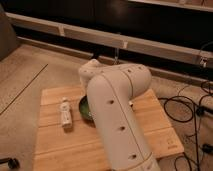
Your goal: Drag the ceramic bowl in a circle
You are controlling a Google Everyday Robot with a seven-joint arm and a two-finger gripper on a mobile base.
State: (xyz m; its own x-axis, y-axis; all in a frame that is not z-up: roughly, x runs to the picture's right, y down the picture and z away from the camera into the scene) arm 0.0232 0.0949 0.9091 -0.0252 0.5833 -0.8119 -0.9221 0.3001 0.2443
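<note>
The robot's bulky white arm [117, 112] hides most of the ceramic bowl [84, 108], leaving a green sliver near the wooden table's [60, 145] middle. A small pale bottle [65, 112] lies at the bowl's nine o'clock, lengthwise twelve-to-six. The gripper is hidden behind the arm above the bowl.

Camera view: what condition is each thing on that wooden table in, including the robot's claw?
Glossy green ceramic bowl: upright on the table, mostly hidden behind the arm.
Small pale bottle: lying on its side, left of the bowl, apart from it.
Wooden slatted table: level, bearing both.
White robot arm: bent over the bowl.
Gripper: hidden behind the arm.
</note>
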